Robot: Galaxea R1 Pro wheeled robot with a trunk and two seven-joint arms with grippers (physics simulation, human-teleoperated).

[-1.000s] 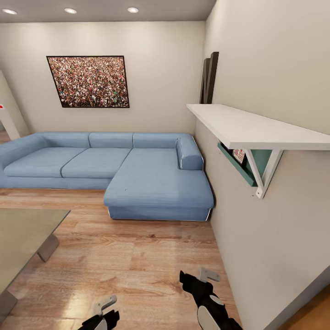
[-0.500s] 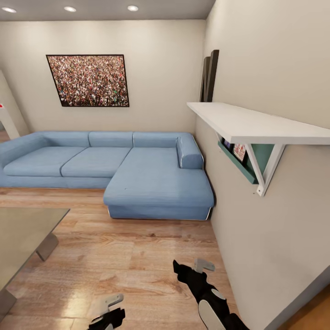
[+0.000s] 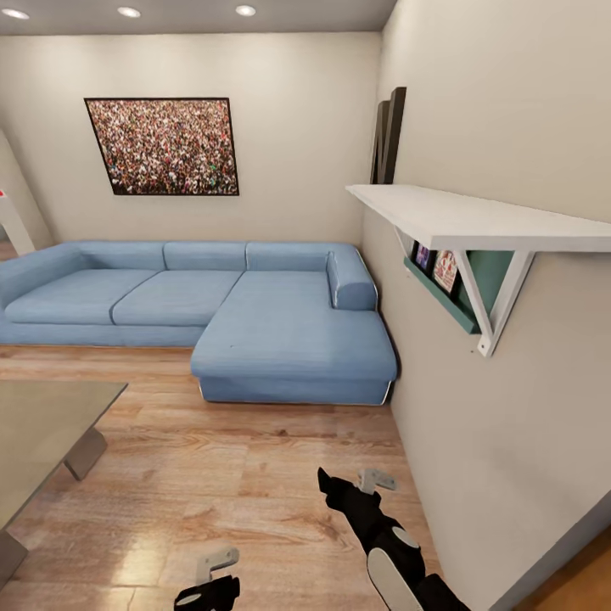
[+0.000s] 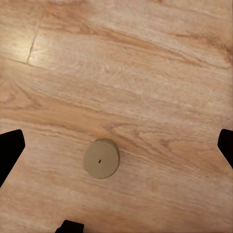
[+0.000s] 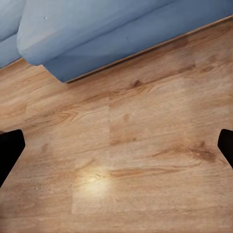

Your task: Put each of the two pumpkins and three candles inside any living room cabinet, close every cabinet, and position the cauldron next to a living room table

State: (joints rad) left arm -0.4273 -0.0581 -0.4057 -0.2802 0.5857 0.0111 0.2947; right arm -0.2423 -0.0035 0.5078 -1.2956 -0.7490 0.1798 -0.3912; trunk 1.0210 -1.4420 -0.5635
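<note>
From the head camera I look across a living room: a blue corner sofa (image 3: 255, 314) against the far wall, a white wall shelf (image 3: 475, 222) to my right, wooden floor (image 3: 246, 484) below. The corner of the glossy grey table (image 3: 42, 433) juts in at the left. My left pincer (image 3: 212, 577) and right pincer (image 3: 361, 484) both hang low over the floor.

Through the left wrist camera, one tan candle (image 4: 101, 158) stands upright on the floor, between the spread finger tips (image 4: 8, 153) at the frame edges, untouched.

Through the right wrist camera, the right pincer is spread and empty above bare floor near the sofa base (image 5: 111, 46).

I judge I am collecting this candle; next I must lower the left pincer and close.
</note>
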